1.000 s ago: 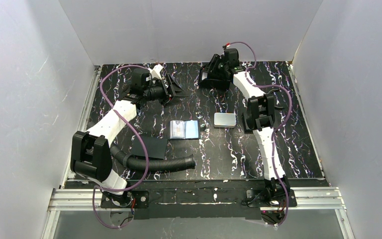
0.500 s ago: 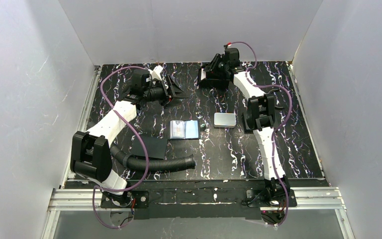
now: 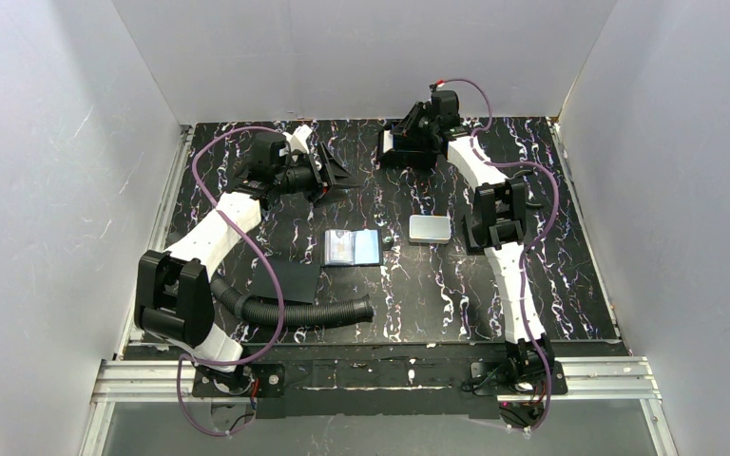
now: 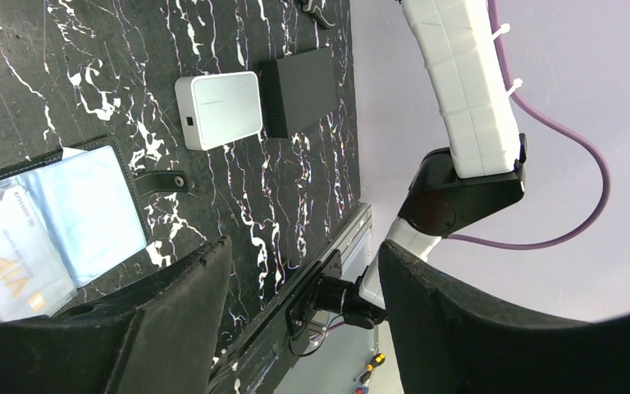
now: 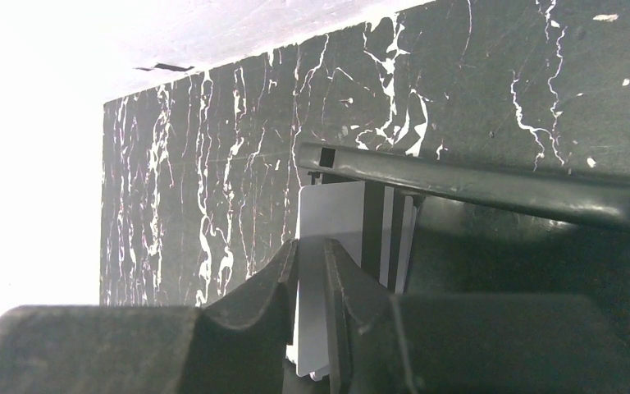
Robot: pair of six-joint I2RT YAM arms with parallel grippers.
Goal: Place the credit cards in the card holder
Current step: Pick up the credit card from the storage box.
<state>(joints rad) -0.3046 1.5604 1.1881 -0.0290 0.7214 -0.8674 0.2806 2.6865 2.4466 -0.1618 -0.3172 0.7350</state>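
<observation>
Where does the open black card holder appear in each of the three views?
Top external: the card holder lies open near the table's middle, just left of the silver case.
Left wrist: the card holder is at the left edge, its tab pointing toward the silver case.
Right wrist: not in it.
Shared landmark: the black marbled table.

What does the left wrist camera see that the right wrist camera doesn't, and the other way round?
Only the left wrist view: the open card holder with clear and pale-blue plastic sleeves in it, a silver-grey case, the right arm, and the left gripper, open and empty. Only the right wrist view: a white card standing in a black rack, with the right gripper narrowed at it. Both: the black marbled table.
</observation>
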